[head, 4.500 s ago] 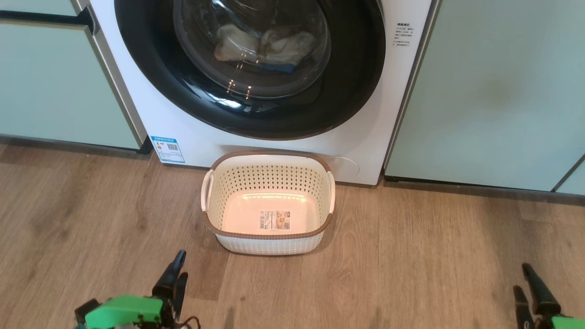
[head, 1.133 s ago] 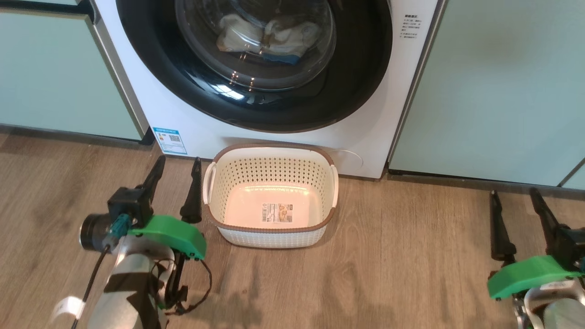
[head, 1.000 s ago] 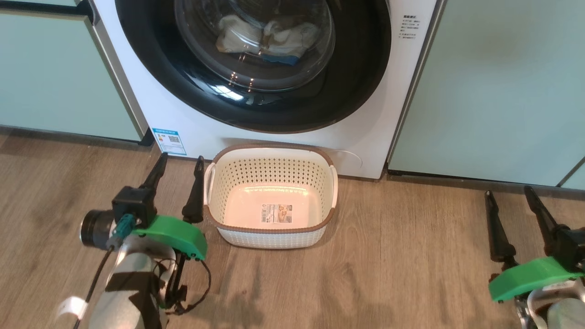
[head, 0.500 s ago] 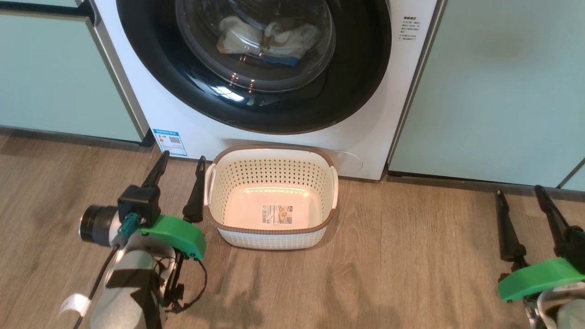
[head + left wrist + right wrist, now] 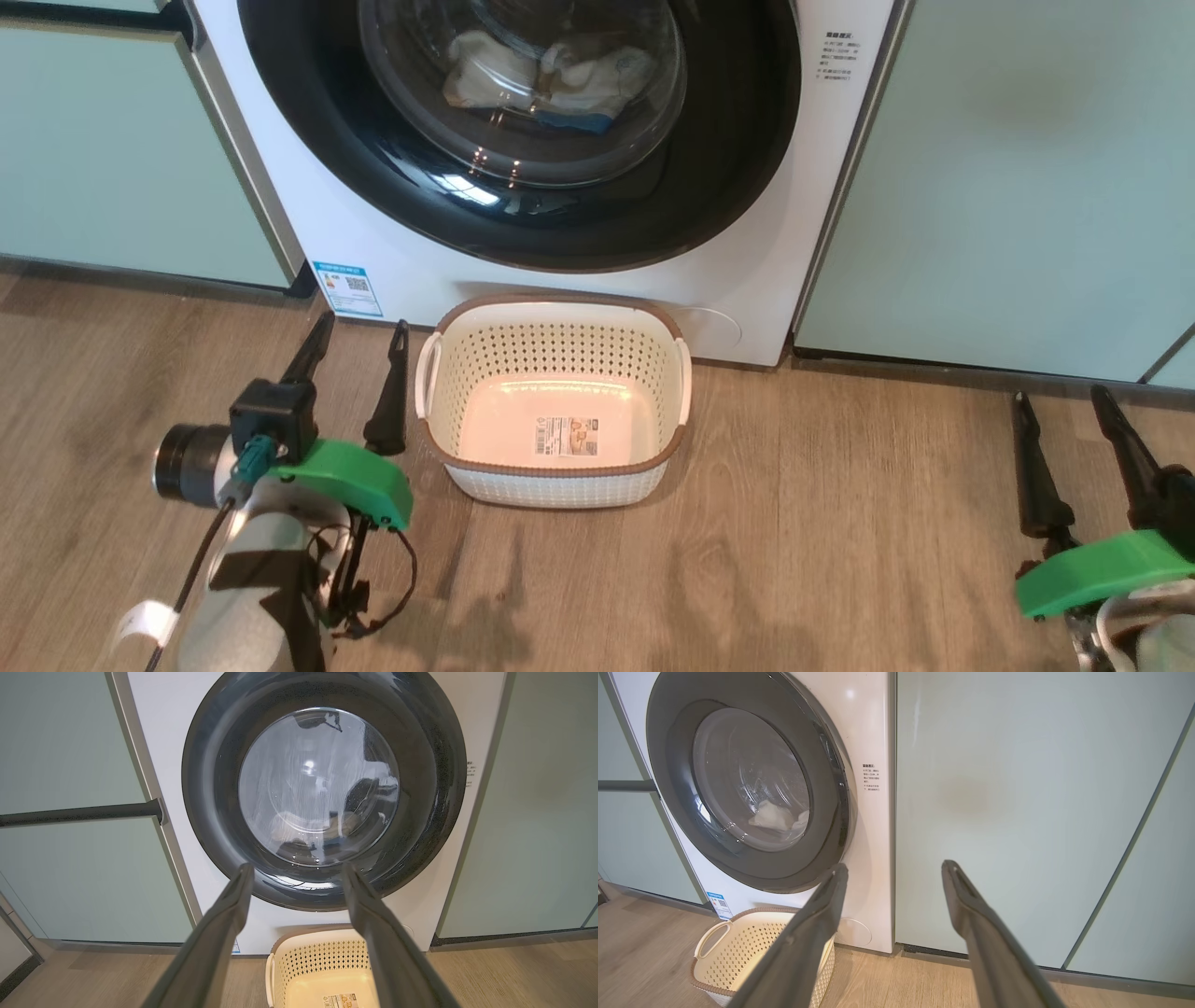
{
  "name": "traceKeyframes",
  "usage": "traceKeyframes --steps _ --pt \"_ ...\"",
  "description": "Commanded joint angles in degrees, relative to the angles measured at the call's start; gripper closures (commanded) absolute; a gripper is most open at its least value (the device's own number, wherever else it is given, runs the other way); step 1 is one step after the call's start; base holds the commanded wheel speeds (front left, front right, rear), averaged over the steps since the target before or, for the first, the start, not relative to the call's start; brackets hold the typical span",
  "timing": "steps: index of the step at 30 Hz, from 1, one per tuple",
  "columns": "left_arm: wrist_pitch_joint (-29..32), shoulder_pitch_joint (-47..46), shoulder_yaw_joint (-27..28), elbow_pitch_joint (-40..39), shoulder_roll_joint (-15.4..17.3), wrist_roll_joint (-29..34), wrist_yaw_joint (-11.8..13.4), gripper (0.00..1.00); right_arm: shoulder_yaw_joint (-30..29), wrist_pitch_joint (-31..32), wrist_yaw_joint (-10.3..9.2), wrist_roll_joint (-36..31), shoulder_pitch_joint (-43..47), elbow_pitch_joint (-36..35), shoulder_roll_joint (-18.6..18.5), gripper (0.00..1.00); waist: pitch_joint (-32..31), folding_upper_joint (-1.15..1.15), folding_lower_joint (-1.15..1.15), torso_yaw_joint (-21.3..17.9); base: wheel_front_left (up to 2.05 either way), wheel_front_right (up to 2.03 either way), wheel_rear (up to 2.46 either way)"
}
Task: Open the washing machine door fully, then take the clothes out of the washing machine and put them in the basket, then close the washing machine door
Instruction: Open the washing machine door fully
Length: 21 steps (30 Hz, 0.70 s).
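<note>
- Head view: you see the washing machine door (image 5: 747,168) shut on the washing machine (image 5: 392,266), with the clothes (image 5: 560,75) behind its glass. The basket (image 5: 551,490) sits on the floor (image 5: 794,560) just in front of the machine. Your left gripper (image 5: 360,327) hangs released just left of the basket. Your right gripper (image 5: 1060,397), also spread and holding nothing, is well off to the right.
- Left wrist view: your spread fingers (image 5: 219,933) frame the door's lower edge, with the basket rim between them.
- Right wrist view: your parted fingers face the green cabinet (image 5: 1017,788). The door, clothes and basket lie to the left.

Washing machine door (image 5: 373,187) shut, clothes (image 5: 560,75) (cream, blue-trimmed) behind its glass; basket (image 5: 560,359) upright just before it.
</note>
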Motion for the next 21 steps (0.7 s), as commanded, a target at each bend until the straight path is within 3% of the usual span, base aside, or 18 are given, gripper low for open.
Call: traceKeyframes --steps 1,3,5,7,8,21 --pt "-0.5 -3.2 1.9 -1.5 0.9 0.5 -0.1 0.0 1.4 -0.6 0.2 0.4 -3.4 -1.8 -0.2 0.0 0.1 0.0 0.0 0.0 0.0 0.0 0.0" --pt "-0.5 -3.3 2.0 -1.4 0.9 0.5 -0.2 0.0 1.5 -0.6 0.2 0.9 -3.5 -1.7 -0.2 0.03 0.2 0.0 0.0 0.1 0.0 0.0 0.0" --pt "-0.5 -3.3 2.2 -1.2 0.8 0.5 -0.2 0.0 1.8 -0.6 0.2 1.4 -3.7 -1.7 -0.2 0.44 0.4 0.0 0.0 0.2 0.0 0.0 0.0" --pt "-0.5 -3.3 2.3 -0.9 0.7 0.5 0.0 0.0 1.9 -0.6 0.2 2.2 -4.1 -1.5 -0.2 0.7 0.7 0.0 0.0 0.3 0.0 0.0 0.0" --pt "-0.5 -3.4 2.4 -0.8 0.7 0.5 0.0 0.0 1.9 -0.6 0.2 3.0 -4.5 -1.5 -0.2 1.0 1.1 0.0 0.0 0.3 0.0 0.0 0.0" --pt "-0.5 -5.7 1.3 -1.2 -0.3 0.8 0.6 0.0 -2.4 -0.6 0.2 26.6 -14.6 4.0 -1.2 1.0 7.7 0.0 0.0 2.2 0.0 0.0 0.0"
